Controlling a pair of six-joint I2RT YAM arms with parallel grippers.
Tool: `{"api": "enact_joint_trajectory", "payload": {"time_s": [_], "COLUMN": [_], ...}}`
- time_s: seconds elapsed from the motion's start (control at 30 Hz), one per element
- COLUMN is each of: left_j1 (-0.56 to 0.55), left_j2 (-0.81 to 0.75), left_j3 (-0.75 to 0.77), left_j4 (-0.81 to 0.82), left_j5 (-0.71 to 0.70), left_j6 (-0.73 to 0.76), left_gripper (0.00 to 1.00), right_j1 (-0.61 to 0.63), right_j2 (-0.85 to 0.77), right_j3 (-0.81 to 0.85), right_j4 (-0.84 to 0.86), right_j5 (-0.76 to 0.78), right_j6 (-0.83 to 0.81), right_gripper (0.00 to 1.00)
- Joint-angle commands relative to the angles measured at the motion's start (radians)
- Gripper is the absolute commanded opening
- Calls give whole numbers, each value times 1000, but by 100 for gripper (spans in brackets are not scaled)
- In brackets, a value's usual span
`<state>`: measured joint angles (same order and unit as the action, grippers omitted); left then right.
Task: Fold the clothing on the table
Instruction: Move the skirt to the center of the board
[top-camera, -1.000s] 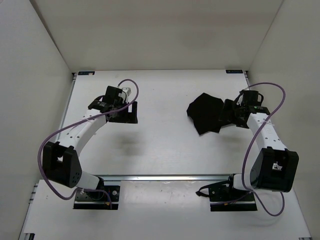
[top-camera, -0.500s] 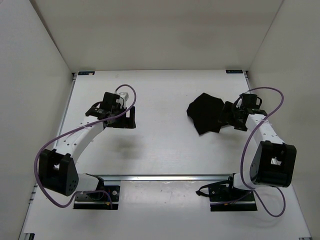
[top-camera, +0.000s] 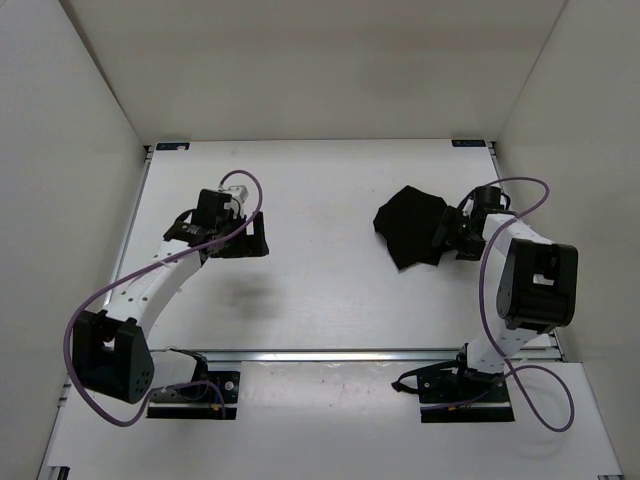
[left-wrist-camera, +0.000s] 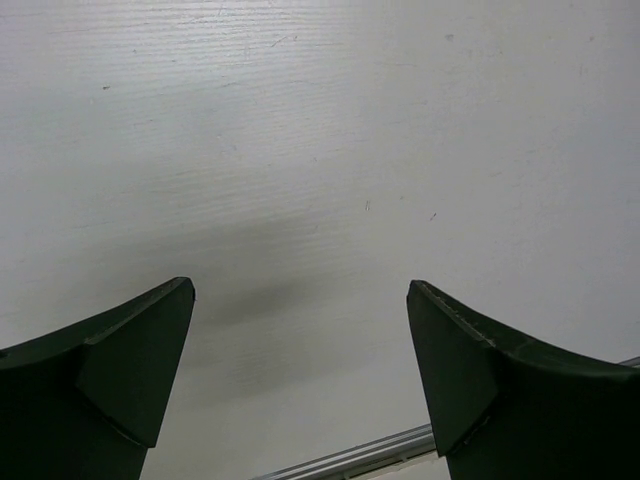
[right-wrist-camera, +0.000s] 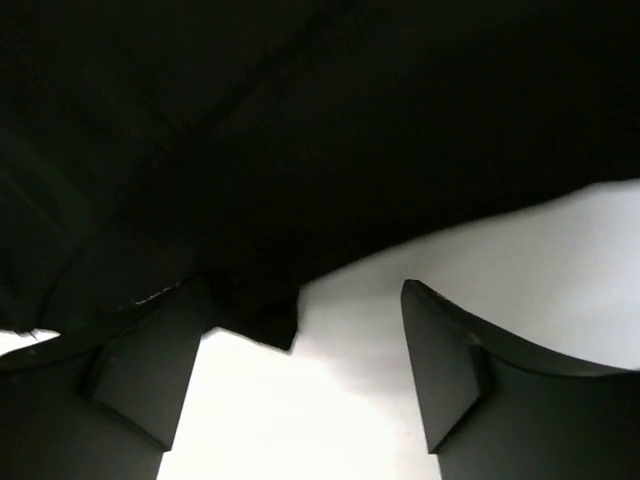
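Observation:
The clothing (top-camera: 410, 228) is a crumpled black garment lying on the white table (top-camera: 320, 290), right of centre. My right gripper (top-camera: 447, 238) sits low at its right edge, open. In the right wrist view a small corner of the clothing (right-wrist-camera: 300, 150) pokes between the spread fingers, by the left one, and the right gripper (right-wrist-camera: 300, 292) has bare table (right-wrist-camera: 500, 260) under the rest of the gap. My left gripper (top-camera: 255, 236) hovers over the left half of the table, far from the garment. The left wrist view shows the left gripper (left-wrist-camera: 300, 290) wide open over bare table (left-wrist-camera: 320, 150).
An aluminium rail (top-camera: 330, 354) runs across the near side in front of both arm bases and appears as the rail (left-wrist-camera: 350, 460) below the left fingers. White walls enclose the table on the left, back and right. Purple cables loop off both arms.
My right gripper has edged left up to the garment's right side while its elbow swung inward. The left gripper has drifted slightly left and stays open.

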<state>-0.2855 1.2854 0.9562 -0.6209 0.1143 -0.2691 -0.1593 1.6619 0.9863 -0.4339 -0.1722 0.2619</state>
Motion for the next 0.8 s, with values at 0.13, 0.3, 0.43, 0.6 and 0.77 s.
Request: {"api": "enact_joint_trajectory", "payload": {"time_s": [0.13,0.3,0.43,0.6,0.77], "left_j1": [6,9,9,20,23], "left_j2": [-40,-18,8,17,51], "left_j3": [-19,-14,7,9,30], "left_j4": [15,20,0,7,9], "left_j5": [13,22,19,24,67], "left_j6": [-36,-35,-27,-13,-5], "left_gripper": [98,99,99,99,99], "right_j1": [15,17,15,6,21], "right_j2": [52,110,156,131,55], "right_j3": [104,141,190,236,350], "right_j4": [89,93,69,67,50], "right_j5": [-4,-1,5,19,-4], "right_j6": [14,19,23,11,-6], "right_gripper": [55,39,22,0,0]}}
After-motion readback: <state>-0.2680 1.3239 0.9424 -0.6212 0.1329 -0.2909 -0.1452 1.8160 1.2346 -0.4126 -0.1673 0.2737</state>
